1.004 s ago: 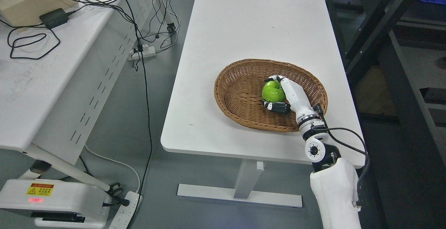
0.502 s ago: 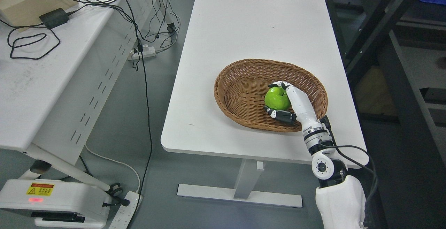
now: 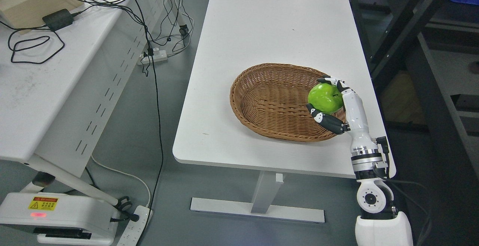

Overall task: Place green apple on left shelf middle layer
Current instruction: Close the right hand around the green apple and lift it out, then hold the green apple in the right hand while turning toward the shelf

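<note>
Your right hand [image 3: 329,102] has lifted the apple [image 3: 325,98] out and swung it right since a second ago; its fingers curl round the fruit, held above the basket [image 3: 262,103] rim. You see nothing left in the basket on the table [image 3: 269,25]. Pickup done; the carry to the shelf remains, and no shelf layer is identifiable.

You can see the right hand [image 3: 338,105] has lifted the green apple [image 3: 325,98] off the floor of the wicker basket [image 3: 262,103] and carried it rightward, so it now hangs over the basket's right rim.
</note>
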{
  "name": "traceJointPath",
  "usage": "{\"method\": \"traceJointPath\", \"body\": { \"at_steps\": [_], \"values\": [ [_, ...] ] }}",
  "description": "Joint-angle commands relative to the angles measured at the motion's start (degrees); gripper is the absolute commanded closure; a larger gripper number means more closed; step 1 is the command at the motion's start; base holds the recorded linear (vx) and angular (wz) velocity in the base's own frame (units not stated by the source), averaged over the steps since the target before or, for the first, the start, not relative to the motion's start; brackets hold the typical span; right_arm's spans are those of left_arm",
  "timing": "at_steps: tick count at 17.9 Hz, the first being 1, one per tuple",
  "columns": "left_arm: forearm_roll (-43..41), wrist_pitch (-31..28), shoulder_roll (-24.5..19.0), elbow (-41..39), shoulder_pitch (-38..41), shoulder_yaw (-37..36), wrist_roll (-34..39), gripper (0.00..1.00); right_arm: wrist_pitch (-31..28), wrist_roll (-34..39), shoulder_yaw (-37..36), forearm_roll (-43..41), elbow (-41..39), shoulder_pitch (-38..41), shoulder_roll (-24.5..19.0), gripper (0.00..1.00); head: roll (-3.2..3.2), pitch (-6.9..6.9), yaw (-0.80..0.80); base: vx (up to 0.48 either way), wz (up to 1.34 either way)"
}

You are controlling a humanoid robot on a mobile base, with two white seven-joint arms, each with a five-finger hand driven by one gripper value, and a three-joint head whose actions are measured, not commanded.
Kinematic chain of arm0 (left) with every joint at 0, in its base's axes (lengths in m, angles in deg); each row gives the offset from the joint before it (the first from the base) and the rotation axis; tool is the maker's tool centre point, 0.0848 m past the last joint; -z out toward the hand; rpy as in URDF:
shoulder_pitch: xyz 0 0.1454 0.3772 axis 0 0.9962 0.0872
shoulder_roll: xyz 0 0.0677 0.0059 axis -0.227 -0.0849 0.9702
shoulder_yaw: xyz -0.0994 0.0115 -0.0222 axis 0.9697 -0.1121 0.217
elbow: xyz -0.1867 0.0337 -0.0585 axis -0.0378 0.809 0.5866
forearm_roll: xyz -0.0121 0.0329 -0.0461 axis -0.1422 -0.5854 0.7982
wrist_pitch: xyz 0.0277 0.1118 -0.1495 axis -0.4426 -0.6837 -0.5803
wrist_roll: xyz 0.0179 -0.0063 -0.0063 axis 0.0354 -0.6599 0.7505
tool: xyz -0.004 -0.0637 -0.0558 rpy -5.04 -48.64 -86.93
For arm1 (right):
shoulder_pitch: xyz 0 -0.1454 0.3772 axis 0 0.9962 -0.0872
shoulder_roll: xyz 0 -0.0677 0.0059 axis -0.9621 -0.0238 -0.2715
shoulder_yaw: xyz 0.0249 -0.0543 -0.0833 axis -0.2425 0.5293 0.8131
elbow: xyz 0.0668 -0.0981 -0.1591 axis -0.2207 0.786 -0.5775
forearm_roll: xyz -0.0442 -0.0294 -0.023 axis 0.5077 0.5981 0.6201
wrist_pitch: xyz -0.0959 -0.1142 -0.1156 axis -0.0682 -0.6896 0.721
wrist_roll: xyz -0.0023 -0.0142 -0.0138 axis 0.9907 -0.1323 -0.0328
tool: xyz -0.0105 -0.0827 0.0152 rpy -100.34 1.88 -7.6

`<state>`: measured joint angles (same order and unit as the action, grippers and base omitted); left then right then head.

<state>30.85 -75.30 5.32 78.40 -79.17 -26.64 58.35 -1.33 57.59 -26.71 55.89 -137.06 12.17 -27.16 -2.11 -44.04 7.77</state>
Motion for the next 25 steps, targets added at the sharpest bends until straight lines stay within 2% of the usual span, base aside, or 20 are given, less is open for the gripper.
{"method": "traceJointPath", "body": {
  "at_steps": [1, 22, 25],
  "values": [
    [0.0, 0.0, -1.0, 0.0, 0.0, 0.0, 0.0, 0.0, 1.1, -0.2, -6.8, -5.5, -7.6, 1.4, 1.0, 1.0, 0.0, 0.0, 0.0, 0.0, 0.0],
    [0.0, 0.0, -1.0, 0.0, 0.0, 0.0, 0.0, 0.0, 0.6, -0.1, -6.7, -7.1, -7.6, 4.1, 1.0, 1.0, 0.0, 0.0, 0.0, 0.0, 0.0],
    [0.0, -0.1, -1.0, 0.0, 0.0, 0.0, 0.0, 0.0, 2.0, 0.7, -5.9, -7.1, -7.5, 5.0, 1.0, 1.0, 0.0, 0.0, 0.0, 0.005, 0.01]
  ]
}}
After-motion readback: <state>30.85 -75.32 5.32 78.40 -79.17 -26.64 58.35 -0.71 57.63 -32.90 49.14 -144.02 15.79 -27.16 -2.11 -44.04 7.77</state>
